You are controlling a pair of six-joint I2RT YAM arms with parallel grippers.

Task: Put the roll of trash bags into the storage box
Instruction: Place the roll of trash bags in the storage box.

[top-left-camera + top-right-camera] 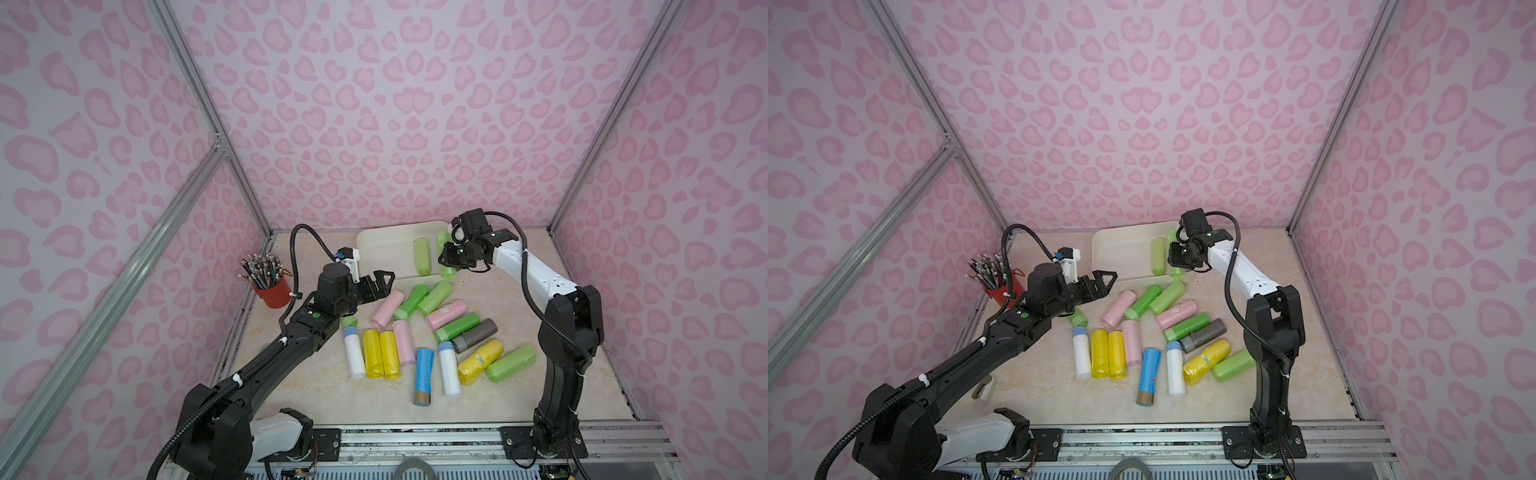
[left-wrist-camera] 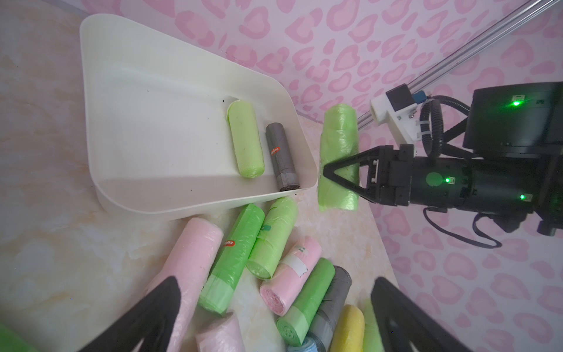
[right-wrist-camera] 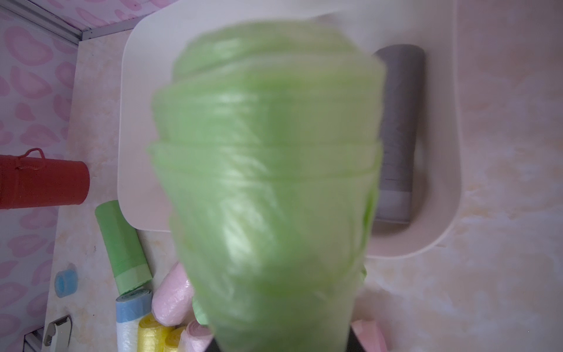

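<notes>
The storage box is a cream-white tub at the back of the table. A light green roll lies in it, and the left wrist view shows a grey roll beside that one. My right gripper is shut on another light green roll of trash bags, held off the table at the box's right rim. My left gripper stands open with nothing in it, above the near-left end of the loose pile.
Several loose rolls in pink, green, yellow, white, blue and grey lie between the box and the table's front. A red cup of pencils stands at the left edge. Pink patterned walls enclose three sides.
</notes>
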